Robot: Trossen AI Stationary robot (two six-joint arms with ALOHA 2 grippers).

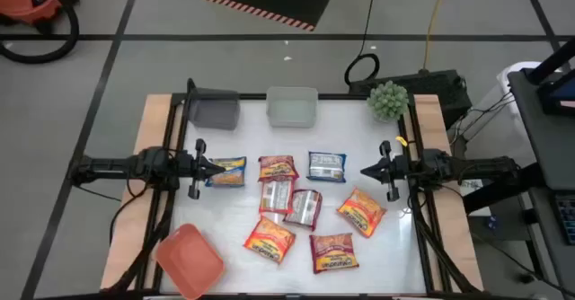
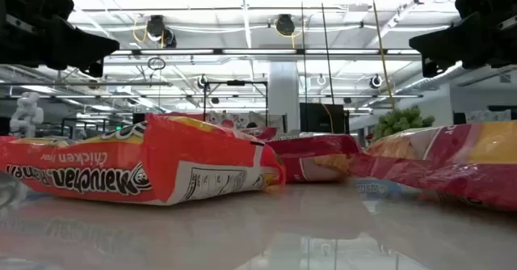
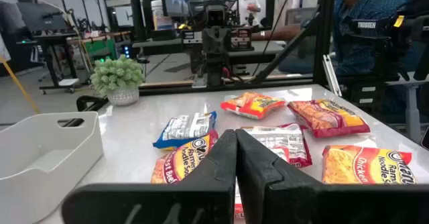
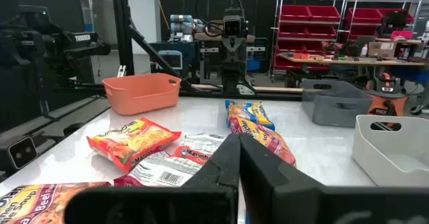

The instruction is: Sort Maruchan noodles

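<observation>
Several Maruchan noodle packets lie flat in the middle of the table: a blue-and-yellow one (image 1: 226, 172), orange-red ones (image 1: 278, 167) (image 1: 361, 212) (image 1: 269, 237), a blue one (image 1: 327, 165) and silvery-pink ones (image 1: 277, 195) (image 1: 305, 207). My left gripper (image 1: 218, 166) hovers shut over the blue-and-yellow packet's left end and points toward the table's right. My right gripper (image 1: 364, 171) hovers shut right of the blue packet and points left. In the wrist views the shut fingers (image 3: 236, 143) (image 4: 239, 147) hold nothing. The low view shows both grippers well above the packets (image 2: 153, 169).
A grey bin (image 1: 214, 109) and a clear bin (image 1: 293, 106) stand at the far edge, and a small green plant (image 1: 388, 100) stands at the far right. A salmon-red bin (image 1: 189, 260) sits at the near left corner. A person in blue (image 3: 362, 23) sits beyond the table's right side.
</observation>
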